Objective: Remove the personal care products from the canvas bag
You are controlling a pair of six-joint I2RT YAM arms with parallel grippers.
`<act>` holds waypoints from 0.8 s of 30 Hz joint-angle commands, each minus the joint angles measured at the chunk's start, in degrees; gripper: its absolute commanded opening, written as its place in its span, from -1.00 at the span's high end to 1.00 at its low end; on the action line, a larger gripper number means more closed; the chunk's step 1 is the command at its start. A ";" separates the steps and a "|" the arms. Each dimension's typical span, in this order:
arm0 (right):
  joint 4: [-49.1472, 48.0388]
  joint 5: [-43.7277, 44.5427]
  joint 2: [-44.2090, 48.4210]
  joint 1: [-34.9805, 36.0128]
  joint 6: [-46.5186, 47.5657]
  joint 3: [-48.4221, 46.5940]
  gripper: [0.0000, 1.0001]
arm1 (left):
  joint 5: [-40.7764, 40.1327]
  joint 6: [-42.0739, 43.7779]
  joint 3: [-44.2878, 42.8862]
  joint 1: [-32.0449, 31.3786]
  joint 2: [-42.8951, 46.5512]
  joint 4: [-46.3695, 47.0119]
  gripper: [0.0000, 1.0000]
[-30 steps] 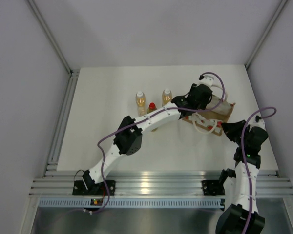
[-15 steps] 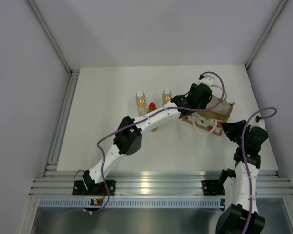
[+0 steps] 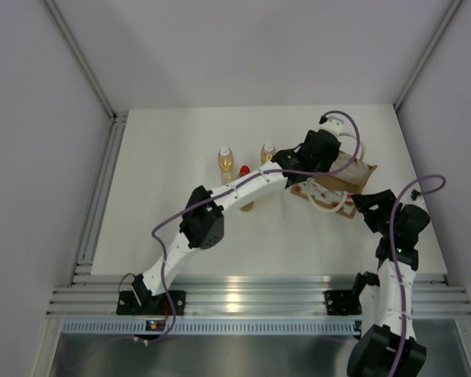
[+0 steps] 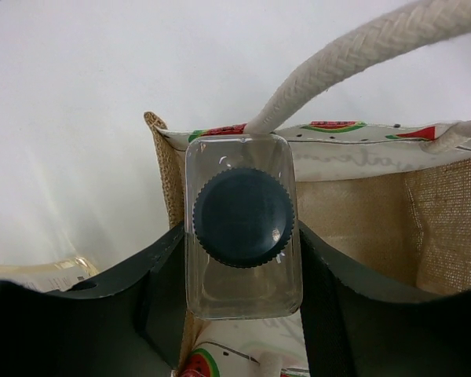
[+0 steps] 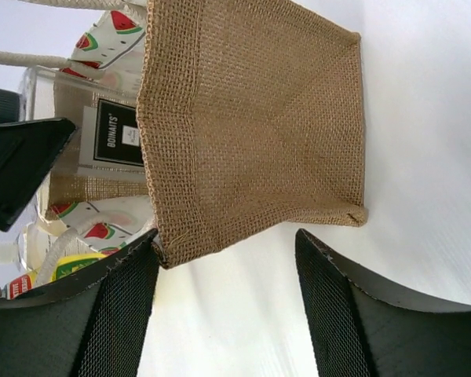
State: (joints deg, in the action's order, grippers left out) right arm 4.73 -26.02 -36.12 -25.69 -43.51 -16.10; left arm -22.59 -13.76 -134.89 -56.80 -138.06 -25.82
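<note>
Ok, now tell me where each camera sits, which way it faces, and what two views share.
Top external: above and behind the bases, looking down on the table, left arm, right arm and canvas bag.
Left wrist: over the bag's mouth, looking in; the left gripper grips the clear bottle.
Right wrist: close beside the bag, facing its woven side; the open right gripper frames the view.
Shared: both wrist views show that bottle.

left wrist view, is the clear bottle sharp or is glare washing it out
Left wrist view: the clear bottle is sharp, the ridges of its dark cap crisp, with only small bright glints; the left gripper flanking it is dark and soft. Right wrist view: the canvas bag weave is crisp, the table nearly blown white.
</note>
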 commanded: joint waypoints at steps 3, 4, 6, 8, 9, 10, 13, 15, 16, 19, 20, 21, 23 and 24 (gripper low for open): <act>0.54 -0.26 -1.15 -1.11 0.53 0.01 -0.38 | -0.44 1.72 -4.33 0.28 11.14 7.98 1.00; 0.37 -0.52 -1.06 -1.11 0.61 0.10 -0.39 | -0.35 1.89 -4.33 0.28 11.41 7.98 1.00; 0.02 -1.92 -0.88 -1.11 0.88 0.01 -0.46 | -0.17 2.07 -3.98 0.28 12.20 8.07 1.00; -0.95 -2.89 -1.06 -1.11 1.14 0.01 -0.51 | 0.00 2.24 -3.71 0.28 13.25 8.07 1.00; -1.47 -4.72 -1.06 -1.11 1.49 0.01 -0.52 | -0.09 2.16 -3.63 0.28 13.52 8.07 1.00; -2.87 -5.96 -1.15 -1.11 1.76 0.01 -0.54 | -0.17 2.16 -3.54 0.37 14.13 8.07 1.00; -4.20 -7.73 -0.62 -1.11 1.58 0.54 -0.64 | -0.53 2.51 -3.36 0.28 15.10 8.33 1.00; -6.12 -7.82 0.17 -1.11 1.23 0.89 -0.69 | -0.88 2.77 -3.27 0.28 15.98 8.51 1.00; -6.66 -7.73 0.35 -1.11 0.71 0.98 -0.70 | -0.96 2.77 -3.27 0.28 16.50 8.51 1.00; -6.67 -7.46 0.00 -1.11 0.09 0.11 -0.75 | -1.75 2.95 -2.75 0.28 17.47 8.60 1.00; -6.58 -7.90 -0.18 -1.11 0.00 -0.68 -0.77 | -1.84 3.21 -2.22 0.28 18.52 8.95 1.00; -6.49 -8.08 -0.18 -1.11 -0.35 -0.95 -0.81 | -2.02 3.30 -1.78 0.28 19.05 9.21 1.00; -5.70 -8.52 0.08 -1.11 -0.70 -2.26 -0.87 | -2.46 3.47 -0.47 0.28 20.80 9.48 1.00; -4.92 -8.61 0.69 -1.11 -0.70 -2.71 -0.88 | -2.63 3.48 -0.11 0.28 21.42 9.65 1.00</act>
State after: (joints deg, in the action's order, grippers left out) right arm 2.70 -33.12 -36.47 -25.74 -43.79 -15.44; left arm -22.24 -11.68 -134.13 -56.77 -126.48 -26.22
